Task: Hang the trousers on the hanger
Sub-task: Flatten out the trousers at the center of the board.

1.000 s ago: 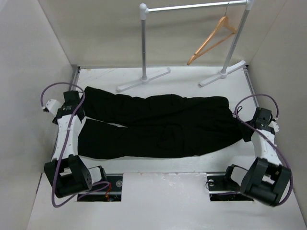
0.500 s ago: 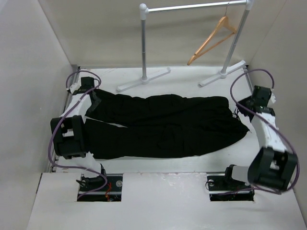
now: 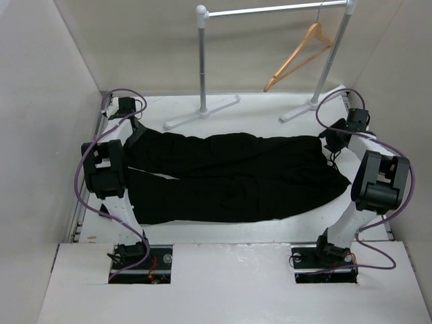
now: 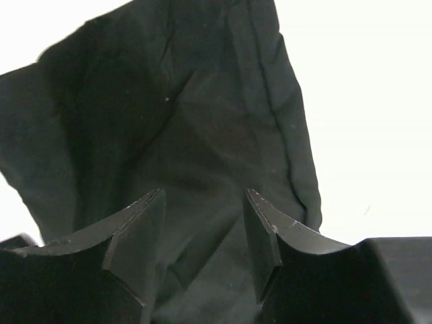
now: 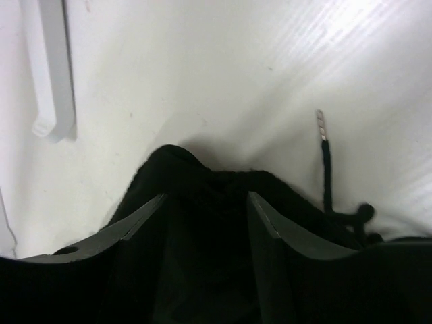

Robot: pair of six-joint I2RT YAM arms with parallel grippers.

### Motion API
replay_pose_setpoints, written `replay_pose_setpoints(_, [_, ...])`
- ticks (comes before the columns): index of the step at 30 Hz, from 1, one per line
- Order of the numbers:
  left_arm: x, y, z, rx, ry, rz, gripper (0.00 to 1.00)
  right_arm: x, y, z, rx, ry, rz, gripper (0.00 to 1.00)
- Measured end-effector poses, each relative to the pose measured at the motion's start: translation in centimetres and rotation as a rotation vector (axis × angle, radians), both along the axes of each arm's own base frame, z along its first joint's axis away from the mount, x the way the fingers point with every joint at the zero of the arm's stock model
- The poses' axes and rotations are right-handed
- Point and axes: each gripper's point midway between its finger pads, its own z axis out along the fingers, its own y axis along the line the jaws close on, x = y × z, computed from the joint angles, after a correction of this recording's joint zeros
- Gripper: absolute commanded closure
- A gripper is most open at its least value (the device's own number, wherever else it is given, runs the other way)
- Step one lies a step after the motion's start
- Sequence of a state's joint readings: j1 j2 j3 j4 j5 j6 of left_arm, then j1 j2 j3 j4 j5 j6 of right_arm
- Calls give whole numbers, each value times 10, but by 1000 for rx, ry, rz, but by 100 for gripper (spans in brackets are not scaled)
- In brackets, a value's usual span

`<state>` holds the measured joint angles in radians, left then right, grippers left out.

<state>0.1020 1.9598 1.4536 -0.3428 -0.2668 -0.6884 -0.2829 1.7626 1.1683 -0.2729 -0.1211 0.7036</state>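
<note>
The trousers (image 3: pixel 229 177) run left-right across the bench (image 3: pixel 270 108); my left gripper (image 4: pixel 204 196) hovers over the cuffs, my right gripper (image 5: pixel 206 197) over the waist, jaws spread.

The trousers (image 3: pixel 229 175) are seen as matt, wrinkled cloth. The hanger (image 3: pixel 291 57) at 1 o'clock is made of smooth wood, the rail (image 3: pixel 270 9) of shiny metal.
</note>
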Motion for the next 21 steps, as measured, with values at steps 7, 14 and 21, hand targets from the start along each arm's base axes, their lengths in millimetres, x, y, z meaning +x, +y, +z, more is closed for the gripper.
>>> replay_pose_setpoints(7, [-5,13,-30,-11,63,28,55,26,0,-7,28,-28,29,49])
replay_pose_setpoints(14, [-6,25,-34,-12,70,54,59,31,9,-30,96,9,45,88])
replay_pose_setpoints(21, [-2,43,-40,-13,73,85,79,46,5,-15,162,-71,3,94])
